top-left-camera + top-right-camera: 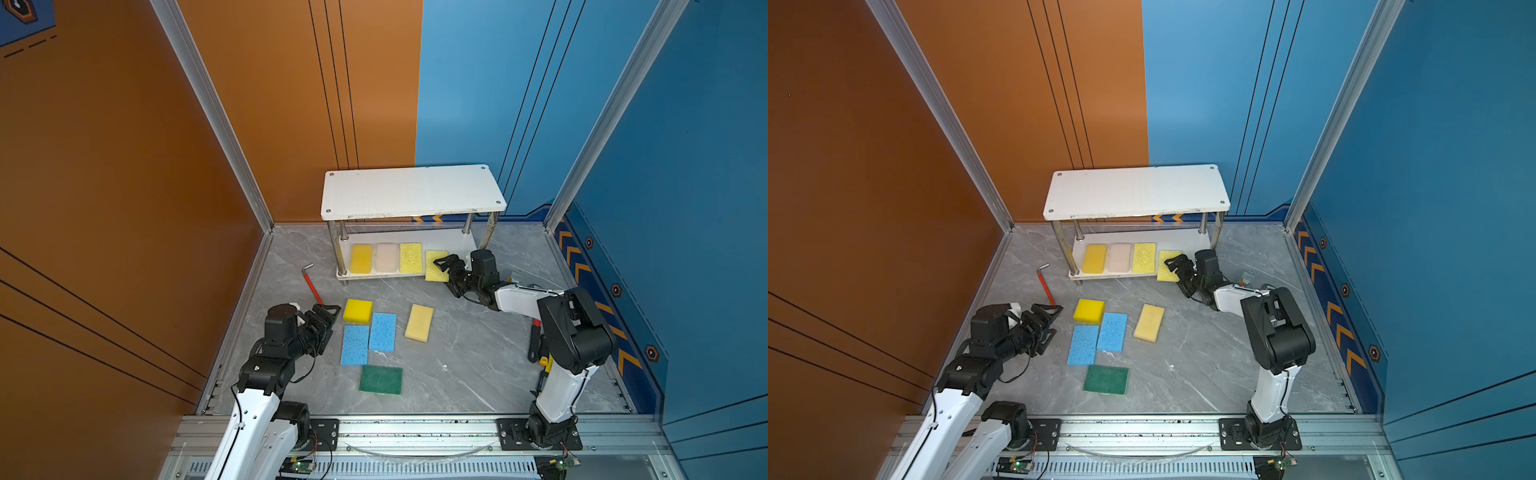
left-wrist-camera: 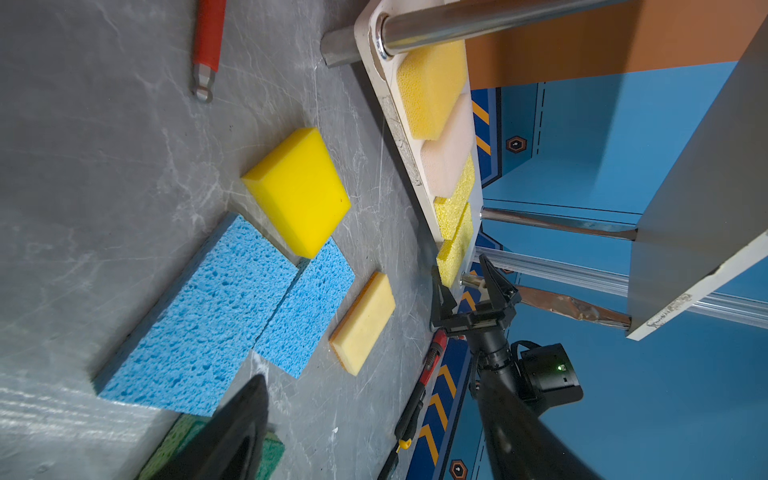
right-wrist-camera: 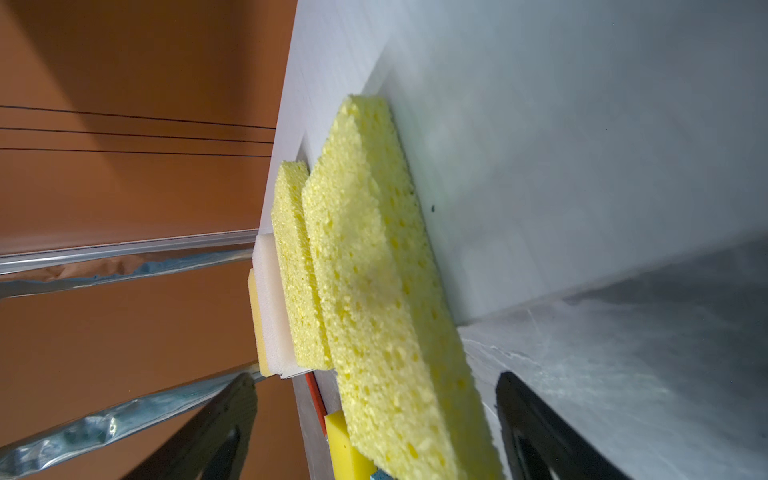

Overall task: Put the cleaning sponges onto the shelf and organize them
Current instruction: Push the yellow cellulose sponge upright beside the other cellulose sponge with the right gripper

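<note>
- Clock directions are read on the top views, with 12 o'clock at the far wall and 6 o'clock at the arm bases.
- Nearest, we see the dark green sponge [image 1: 380, 379] lying flat on the grey table [image 1: 457, 357].
- At its 10 o'clock, the left gripper [image 1: 336, 320] hovers well above the table with its jaws apart and nothing between them. It points toward 3 o'clock at the sponges on the table.
- Two blue sponges lie side by side with their long edges touching. The nearer blue sponge [image 1: 355, 345] sits at 8 o'clock of the farther blue sponge [image 1: 382, 331].
- The bright yellow sponge [image 1: 358, 311] touches the far ends of the blue pair, just beyond the left gripper's tips.
- The tan sponge [image 1: 419, 323] lies apart, at 3 o'clock of the blue pair.
- The red-handled hex key [image 1: 311, 284] lies at 11 o'clock of the left gripper.
- The right gripper [image 1: 442, 273] reaches toward 9 o'clock. Its jaws stand wide on either side of the overhanging pale yellow sponge [image 1: 432, 274], and we see no pinch in the right wrist view.
- This sponge rests partly on the lower board [image 1: 457, 245] of the shelf [image 1: 411, 191], with its near end past the front edge.
- At its 9 o'clock, in a row on that board, lie the seated pale yellow sponge [image 1: 410, 257], the cream-pink sponge [image 1: 386, 257] and the golden-yellow sponge [image 1: 361, 258].
- Farthest and highest is the upper board [image 1: 1133, 191].
</note>
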Available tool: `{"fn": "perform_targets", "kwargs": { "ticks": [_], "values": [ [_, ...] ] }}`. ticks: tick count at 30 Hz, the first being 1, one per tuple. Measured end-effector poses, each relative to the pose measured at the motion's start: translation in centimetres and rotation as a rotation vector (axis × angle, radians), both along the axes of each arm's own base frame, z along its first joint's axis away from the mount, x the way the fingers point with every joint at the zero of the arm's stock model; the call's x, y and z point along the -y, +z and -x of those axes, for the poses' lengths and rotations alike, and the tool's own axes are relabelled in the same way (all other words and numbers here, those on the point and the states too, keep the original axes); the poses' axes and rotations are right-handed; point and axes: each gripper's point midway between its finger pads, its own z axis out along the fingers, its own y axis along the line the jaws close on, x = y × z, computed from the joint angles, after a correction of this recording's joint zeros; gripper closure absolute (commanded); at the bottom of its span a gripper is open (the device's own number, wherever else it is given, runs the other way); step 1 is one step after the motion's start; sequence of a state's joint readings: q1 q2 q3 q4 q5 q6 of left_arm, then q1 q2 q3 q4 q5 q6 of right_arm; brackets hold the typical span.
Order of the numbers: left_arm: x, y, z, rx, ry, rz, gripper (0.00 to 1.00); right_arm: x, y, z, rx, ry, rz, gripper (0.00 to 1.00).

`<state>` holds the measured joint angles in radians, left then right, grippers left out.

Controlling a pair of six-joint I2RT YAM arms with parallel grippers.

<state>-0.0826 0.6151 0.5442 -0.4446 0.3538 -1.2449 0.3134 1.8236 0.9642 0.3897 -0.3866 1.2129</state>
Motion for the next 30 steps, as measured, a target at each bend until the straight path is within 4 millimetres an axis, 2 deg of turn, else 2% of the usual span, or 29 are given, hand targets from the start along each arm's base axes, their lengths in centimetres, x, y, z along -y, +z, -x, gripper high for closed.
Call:
{"fn": "perform_targets", "kwargs": {
  "ticks": [6, 12, 16, 19, 21, 22, 27, 30],
  "values": [
    [0.0, 0.0, 0.0, 0.004, -0.008, -0.004, 0.20, 0.6, 1.1, 1.2, 0.021, -0.005, -0.007, 0.08],
    [0.0, 0.2, 0.1, 0.016, -0.012, -0.009, 0.20, 1.4, 3.9, 3.1, 0.072, -0.004, 0.000, 0.13],
    [0.0, -0.1, 0.3, 0.015, -0.013, -0.008, 0.20, 1.4, 4.6, 5.9, 0.073, 0.039, 0.100, 0.36],
    [0.0, -0.7, 0.5, 0.002, -0.013, -0.008, 0.19, 0.4, 4.0, 7.8, 0.047, 0.113, 0.212, 0.62],
    [0.0, -1.0, 0.5, -0.004, -0.014, -0.009, 0.19, 0.1, 3.3, 8.8, 0.024, 0.157, 0.276, 0.86],
    [0.0, -1.0, 0.5, -0.004, -0.015, -0.011, 0.19, 0.2, 2.9, 9.2, 0.008, 0.169, 0.302, 0.92],
    [0.0, -1.0, 0.5, -0.002, -0.016, -0.013, 0.20, 0.8, 0.9, 10.3, -0.066, 0.221, 0.393, 0.98],
    [0.0, -1.0, 0.6, 0.001, -0.016, -0.011, 0.20, -0.3, 0.4, 9.9, -0.079, 0.285, 0.449, 1.00]
  ]
}}
